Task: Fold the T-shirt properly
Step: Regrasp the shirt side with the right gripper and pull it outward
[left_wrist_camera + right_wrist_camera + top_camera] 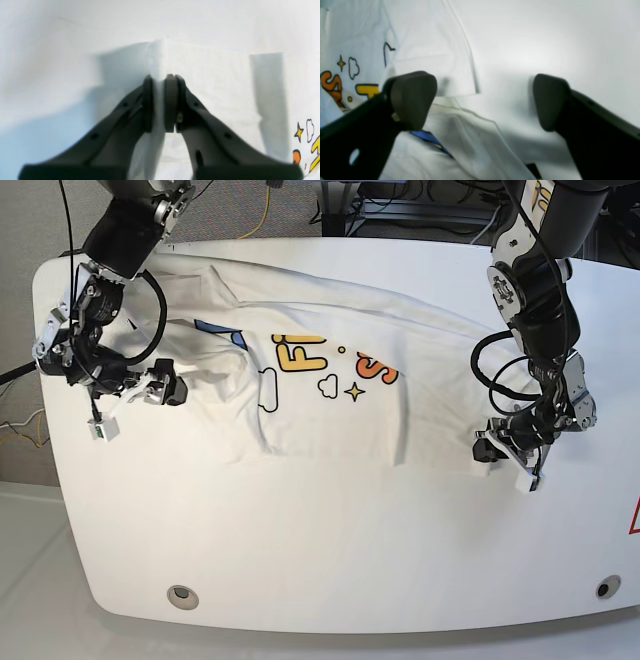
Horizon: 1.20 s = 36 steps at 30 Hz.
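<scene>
Base view shows us the T-shirt (320,390) spread across the far half of the white table (330,550), its printed side up, yellow and orange letters with small clouds and a star near the middle. One side looks folded inward, leaving a straight edge down the cloth near the letters.

Our left arm reaches down from the far corner on that view's right, elbow bent, wrist turned low over the shirt's edge. Its left gripper (161,80) has the jaws drawn almost together with a thin ridge of white cloth pinched between the dark pads — the fabric rises in a small peak just beyond the fingertips.

Our right arm comes in from the opposite far corner and folds back on itself, cables looping beside it, with the wrist low at the shirt's sleeve side. The right gripper (485,100) stands wide apart and holds nothing — one pad hovers over the rumpled cloth, the other over bare table. Beneath it we see a blue strip (430,140) in the folds, and a small black tag (533,170) at the shirt's edge.
</scene>
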{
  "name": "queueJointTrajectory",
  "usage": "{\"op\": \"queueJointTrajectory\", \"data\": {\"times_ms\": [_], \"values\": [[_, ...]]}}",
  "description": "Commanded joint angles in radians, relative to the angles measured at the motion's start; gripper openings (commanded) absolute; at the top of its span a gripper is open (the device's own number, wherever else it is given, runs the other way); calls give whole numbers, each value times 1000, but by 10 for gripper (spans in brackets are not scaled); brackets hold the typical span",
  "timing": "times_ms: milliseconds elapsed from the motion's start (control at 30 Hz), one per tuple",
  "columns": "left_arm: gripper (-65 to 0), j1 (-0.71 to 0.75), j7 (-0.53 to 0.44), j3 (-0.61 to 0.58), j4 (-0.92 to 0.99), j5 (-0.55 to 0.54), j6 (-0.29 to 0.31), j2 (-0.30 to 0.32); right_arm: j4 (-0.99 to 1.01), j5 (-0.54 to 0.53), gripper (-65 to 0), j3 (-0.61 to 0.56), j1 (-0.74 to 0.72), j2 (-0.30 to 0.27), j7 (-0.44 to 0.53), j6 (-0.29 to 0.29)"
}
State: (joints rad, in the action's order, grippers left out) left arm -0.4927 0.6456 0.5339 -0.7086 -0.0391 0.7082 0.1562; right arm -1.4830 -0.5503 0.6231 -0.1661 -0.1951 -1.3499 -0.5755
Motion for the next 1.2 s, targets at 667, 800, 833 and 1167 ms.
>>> {"op": "queueJointTrajectory", "data": {"times_ms": [667,800,833,1167], "values": [[-581,6,79,-59,4,66,-10,0,-110,-17,-63,76,23,161,-46,-4],[-581,6,79,-59,4,66,-10,0,-110,-17,-63,65,21,177,-46,-4],[-581,6,79,-59,4,66,-10,0,-110,-17,-63,57,21,181,-46,-4],[-581,21,79,-59,4,66,-10,0,-106,-15,-62,11,18,210,-46,-4]]}}
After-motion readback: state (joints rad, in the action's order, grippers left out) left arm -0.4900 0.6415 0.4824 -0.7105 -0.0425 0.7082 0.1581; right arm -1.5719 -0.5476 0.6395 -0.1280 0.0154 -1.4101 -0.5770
